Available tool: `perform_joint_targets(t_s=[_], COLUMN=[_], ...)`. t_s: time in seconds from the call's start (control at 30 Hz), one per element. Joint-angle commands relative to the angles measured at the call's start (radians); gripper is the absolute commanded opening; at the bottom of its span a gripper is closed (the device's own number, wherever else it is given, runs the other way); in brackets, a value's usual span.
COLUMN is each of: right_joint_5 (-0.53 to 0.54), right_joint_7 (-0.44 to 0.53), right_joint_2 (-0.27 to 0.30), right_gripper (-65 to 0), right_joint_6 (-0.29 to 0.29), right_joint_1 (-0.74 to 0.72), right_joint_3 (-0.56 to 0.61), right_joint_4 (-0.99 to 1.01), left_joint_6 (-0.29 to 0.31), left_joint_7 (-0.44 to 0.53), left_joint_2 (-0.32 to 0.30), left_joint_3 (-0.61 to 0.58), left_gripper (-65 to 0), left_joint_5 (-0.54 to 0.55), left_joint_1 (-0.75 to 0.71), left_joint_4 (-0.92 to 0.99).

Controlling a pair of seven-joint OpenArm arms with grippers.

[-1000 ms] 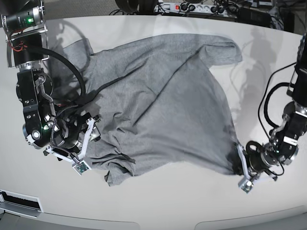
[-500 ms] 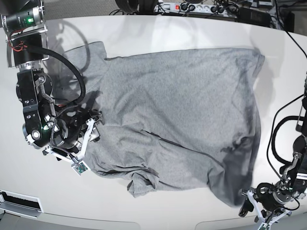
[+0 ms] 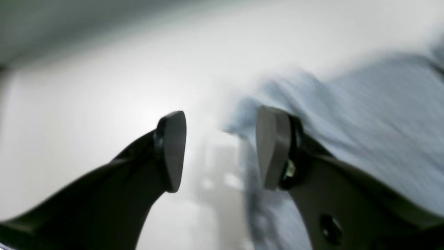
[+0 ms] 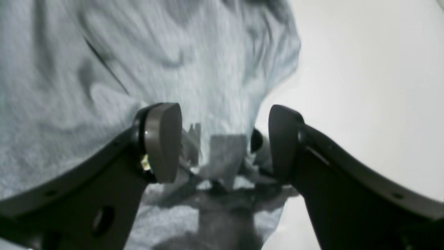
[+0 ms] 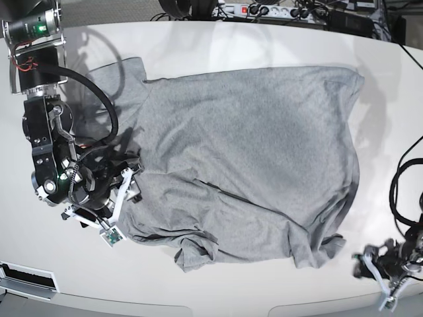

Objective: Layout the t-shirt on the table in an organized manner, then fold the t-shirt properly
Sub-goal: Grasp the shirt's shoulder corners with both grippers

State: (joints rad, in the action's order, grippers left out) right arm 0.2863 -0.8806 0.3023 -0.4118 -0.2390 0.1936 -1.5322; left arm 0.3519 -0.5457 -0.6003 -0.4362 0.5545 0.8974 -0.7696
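The heather-grey t-shirt (image 5: 244,158) lies spread over the white table (image 5: 264,39), plain side up, with wrinkles and a bunched fold along its front hem (image 5: 195,254). No lettering shows. My right gripper (image 5: 131,189) stands open at the shirt's left edge; in the right wrist view its jaws (image 4: 223,142) straddle loose fabric (image 4: 173,69) without clamping it. My left gripper (image 5: 371,269) is open near the front right edge of the table, a short way off the shirt's corner (image 5: 330,247). The blurred left wrist view shows the gripper (image 3: 222,149) with nothing between its fingers and the shirt (image 3: 364,114) off to the right.
A power strip (image 5: 264,10) and tangled cables run along the far edge of the table. The left arm's black cable (image 5: 396,191) loops over the table at the right. The table's front edge (image 5: 218,305) curves close below both grippers.
My left gripper opened and let go of the shirt's corner, then drew back toward the front right edge. The shirt went from bunched up to spread out. The right arm barely moved.
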Motion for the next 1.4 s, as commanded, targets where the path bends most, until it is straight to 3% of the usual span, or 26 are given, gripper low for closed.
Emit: perform_joint_targets(t_s=[0.0, 0.07, 0.17, 0.37, 0.53, 0.77, 0.83, 0.9, 0.97, 1.0, 1.03, 1.07, 1.13, 1.2, 1.27, 1.37], right_joint_5=[0.002, 0.001, -0.002, -0.005, -0.005, -0.061, -0.119, -0.202, -0.241, -0.229, -0.199, -0.144, -0.006, 0.1, 0.203, 0.378], right_joint_7=[0.034, 0.04, 0.054, 0.077, 0.085, 0.219, 0.262, 0.264, 0.209, 0.172, 0.136, 0.122, 0.107, 0.049, -0.082, -0.245], right_joint_2=[0.0, -0.02, -0.051, -0.137, -0.217, -0.286, -0.301, -0.316, -0.322, -0.32, -0.312, -0.299, -0.265, -0.232, -0.201, -0.149], right_gripper=[-24.3, -24.3, -24.3, -24.3, -24.3, -24.3, -24.3, -24.3, -24.3, -24.6, -27.0, -32.0, -42.3, -53.1, -64.4, -65.0], right_joint_6=[-0.007, -0.013, -0.013, -0.065, -0.072, -0.068, -0.029, 0.061, 0.129, 0.124, 0.088, 0.01, -0.149, -0.269, -0.286, -0.286], right_joint_1=[-0.033, -0.048, -0.086, -0.253, -0.415, -0.553, -0.556, -0.553, -0.551, -0.552, -0.553, -0.55, -0.532, -0.509, -0.481, -0.415], right_joint_3=[-0.004, -0.004, -0.004, -0.004, -0.004, -0.004, -0.004, -0.004, -0.004, -0.004, -0.004, -0.004, -0.004, -0.004, -0.004, -0.004], right_joint_4=[-0.014, -0.003, 0.043, 0.276, 0.555, 0.858, 0.875, 0.875, 0.875, 0.874, 0.866, 0.848, 0.79, 0.715, 0.638, 0.531], left_joint_6=[0.055, 0.185, 0.273, 0.277, 0.277, 0.278, 0.277, 0.277, 0.278, 0.281, 0.306, 0.346, 0.346, 0.346, 0.346, 0.346], left_joint_7=[0.0, -0.043, -0.096, -0.111, -0.109, -0.11, -0.111, -0.111, -0.114, -0.114, -0.114, -0.114, -0.117, -0.121, -0.15, -0.171], left_joint_2=[-0.004, -0.004, 0.0, 0.007, 0.007, 0.007, 0.007, 0.008, 0.008, 0.008, 0.01, 0.011, 0.018, 0.018, 0.018, 0.022], left_joint_3=[0.032, 0.087, 0.166, 0.224, 0.224, 0.224, 0.224, 0.224, 0.224, 0.224, 0.224, 0.224, 0.224, 0.224, 0.224, 0.223], left_gripper=[-32.6, -32.6, -32.6, -32.6, -32.6, -32.6, -32.6, -32.6, -32.6, -32.8, -35.0, -40.4, -61.2, -65.0, -65.0, -65.0], left_joint_5=[0.053, 0.143, 0.256, 0.293, 0.297, 0.323, 0.327, 0.327, 0.327, 0.327, 0.327, 0.327, 0.334, 0.362, 0.409, 0.434], left_joint_1=[0.022, -0.012, -0.067, -0.165, -0.238, -0.283, -0.286, -0.288, -0.288, -0.288, -0.287, -0.287, -0.288, -0.289, -0.291, -0.294], left_joint_4=[-0.014, -0.014, -0.014, -0.014, -0.014, -0.014, -0.014, -0.014, -0.014, -0.014, -0.014, -0.014, -0.016, -0.018, -0.018, -0.024])
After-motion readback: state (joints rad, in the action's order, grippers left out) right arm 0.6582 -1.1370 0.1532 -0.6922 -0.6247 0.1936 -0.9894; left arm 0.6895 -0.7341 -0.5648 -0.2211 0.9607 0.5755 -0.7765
